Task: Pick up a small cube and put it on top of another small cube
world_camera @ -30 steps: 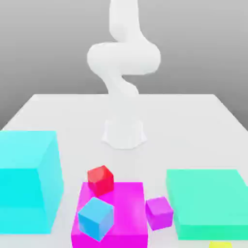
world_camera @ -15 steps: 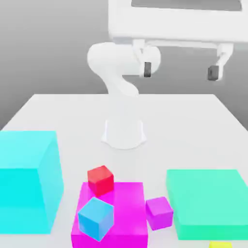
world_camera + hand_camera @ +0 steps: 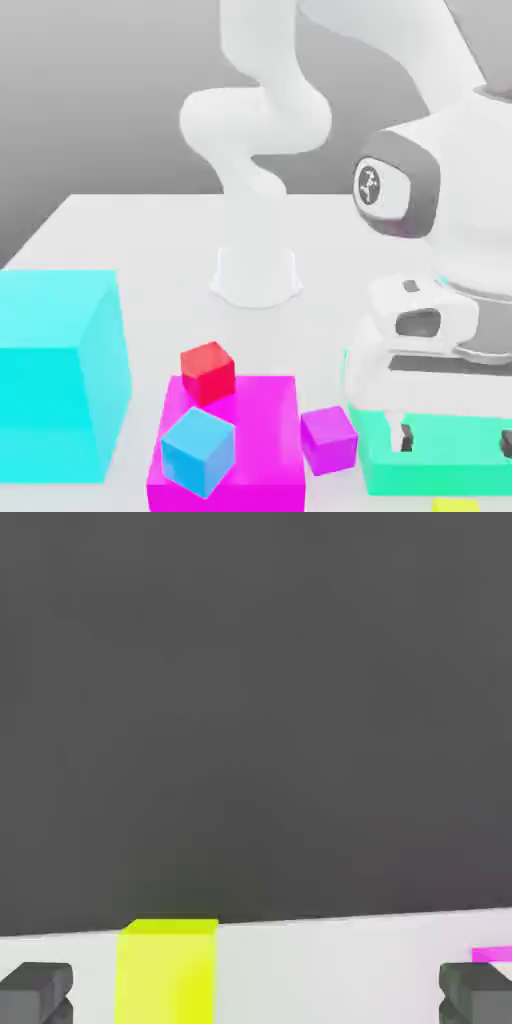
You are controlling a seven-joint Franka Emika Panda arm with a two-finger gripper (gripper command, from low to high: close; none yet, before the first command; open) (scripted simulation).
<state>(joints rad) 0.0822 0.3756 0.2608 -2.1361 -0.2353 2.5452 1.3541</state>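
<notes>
- Yellow cube [image 3: 165,977]: plain, bright, saturated yellow; one face slightly deeper in tone toward a corner. Straight edges.
- Red cube [image 3: 208,373]: small, plain red, turned at an angle, with faces of differing shade. Seen at the rear edge of the magenta block [image 3: 265,430]; whether it rests on the block, cannot tell.
- Gripper [image 3: 455,441]: jaws spread wide, nothing pinched. In the exterior view it is seen against the green slab [image 3: 430,480], toward that view's right.
- Yellow cube vs. jaws: in the hand view it appears in the gap between the two fingers, apart from both and nearer one. In the exterior view it lies at the near edge, lower in the frame than the fingertips. Height of the fingertips above it: cannot tell.
- Cut off: most of the yellow cube in the exterior view, its lower part in the hand view; also part of the hand at the exterior view's right.
- Hidden: part of the green slab, behind the hand.
- Hard to make out: magenta sliver [image 3: 491,954] in the hand view, source uncertain.
</notes>
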